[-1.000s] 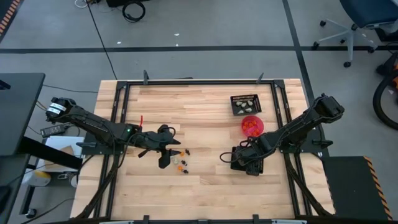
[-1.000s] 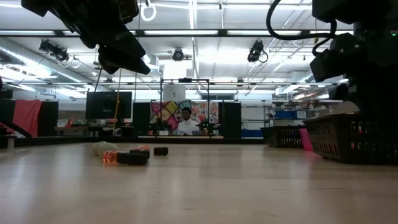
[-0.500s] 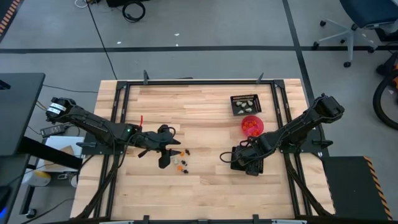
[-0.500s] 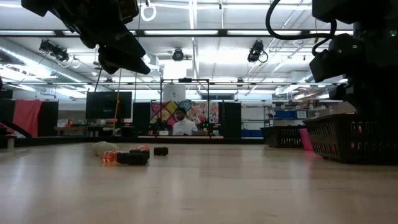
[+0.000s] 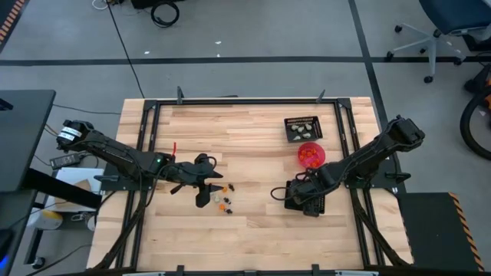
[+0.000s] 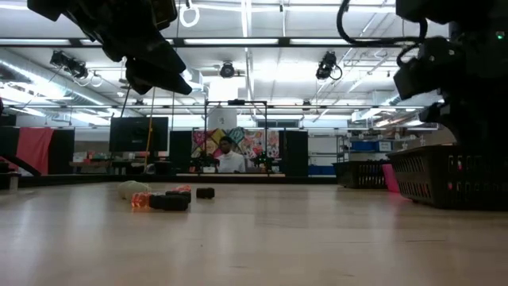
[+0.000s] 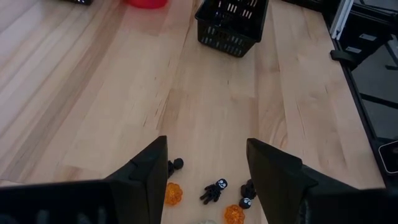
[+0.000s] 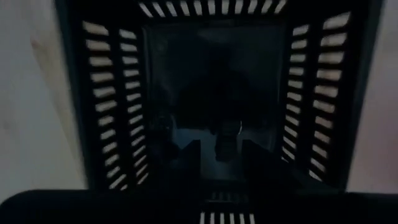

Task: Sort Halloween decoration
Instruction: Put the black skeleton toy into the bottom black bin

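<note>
The Halloween decoration is a small scatter of orange and black trinkets (image 5: 224, 198) lying on the wooden table; in the left wrist view they are orange balls (image 7: 173, 194) and black figures (image 7: 214, 190). My left gripper (image 7: 205, 180) hangs open a little above them, tilted down. My right gripper (image 8: 222, 158) points straight down into a square black mesh tray (image 5: 311, 205). Its fingers stand apart, and between them a small dark trinket (image 8: 224, 144) shows lower down in the tray. I cannot tell whether it touches them.
A second black mesh tray (image 5: 301, 127) with pale pieces stands at the far right. A round pink-red bowl (image 5: 311, 154) with orange pieces sits just nearer. Bare wood lies between the trinkets and the trays. A person stands in the room behind the table.
</note>
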You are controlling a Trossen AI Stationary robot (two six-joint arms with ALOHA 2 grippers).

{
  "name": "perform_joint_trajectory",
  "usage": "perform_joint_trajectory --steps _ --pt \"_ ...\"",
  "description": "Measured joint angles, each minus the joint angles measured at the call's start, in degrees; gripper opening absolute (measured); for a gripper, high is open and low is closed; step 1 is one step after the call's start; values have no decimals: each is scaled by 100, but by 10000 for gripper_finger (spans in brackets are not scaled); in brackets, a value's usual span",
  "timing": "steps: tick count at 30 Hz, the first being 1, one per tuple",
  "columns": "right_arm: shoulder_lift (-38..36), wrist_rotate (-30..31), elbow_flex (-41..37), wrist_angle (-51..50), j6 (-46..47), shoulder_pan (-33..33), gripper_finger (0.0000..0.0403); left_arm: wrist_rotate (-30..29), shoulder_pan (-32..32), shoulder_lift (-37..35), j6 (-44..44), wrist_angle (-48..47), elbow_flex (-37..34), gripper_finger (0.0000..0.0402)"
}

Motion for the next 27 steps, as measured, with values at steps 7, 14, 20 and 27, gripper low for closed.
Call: perform_joint_trajectory --steps 7,14,20,27 --pt "0 82 558 -649 -9 -25 122 -1 1 0 2 21 0 192" --pt "0 78 1164 -1367 -27 -149 122 -1 1 0 2 21 0 192" --pt "41 329 1747 -1476 -293 -258 122 -2 1 0 2 21 0 192" --pt "753 693 2598 -1473 -1028 -337 122 -193 1 0 7 21 0 192"
